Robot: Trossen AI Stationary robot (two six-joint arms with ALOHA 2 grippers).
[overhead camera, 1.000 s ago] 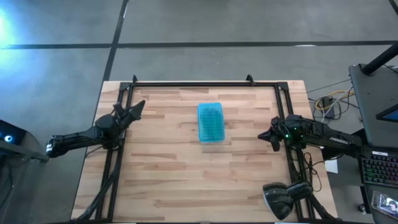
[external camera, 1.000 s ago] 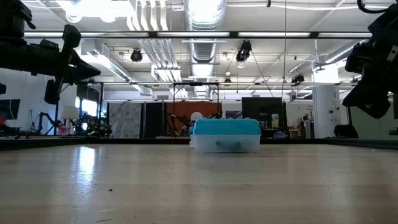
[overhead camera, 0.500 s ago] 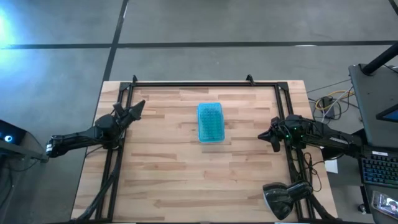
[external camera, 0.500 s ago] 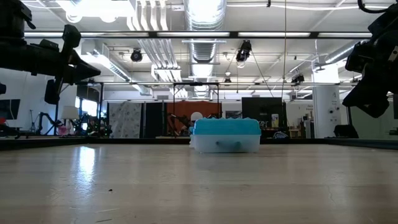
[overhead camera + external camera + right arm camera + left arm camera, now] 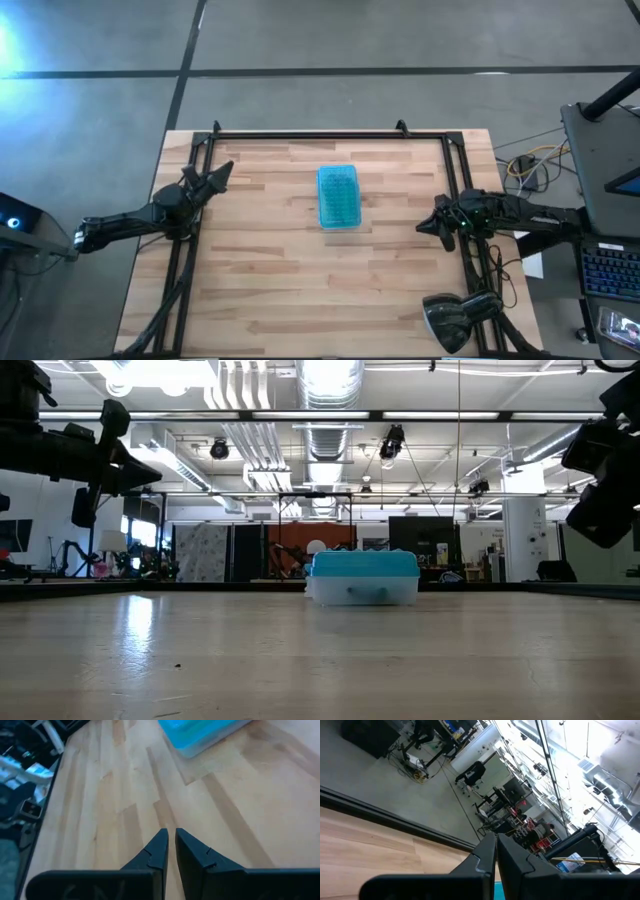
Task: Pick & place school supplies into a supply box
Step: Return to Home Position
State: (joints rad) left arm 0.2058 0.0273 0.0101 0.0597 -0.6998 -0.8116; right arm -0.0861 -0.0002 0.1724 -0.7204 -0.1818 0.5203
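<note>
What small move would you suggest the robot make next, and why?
Probably ease the right gripper, shut and empty, back to its rest pose: the supply box sits closed between the arms, nothing lies loose, and the left gripper hangs shut aside.

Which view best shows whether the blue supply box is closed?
The low view: the supply box stands side-on, teal lid shut over the clear tray. The high view shows only its lid from above; the right wrist view only a corner; the left wrist view almost nothing.

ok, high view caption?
Closed supply box centred on the table; left claw and right claw shut at opposite edges.
</note>
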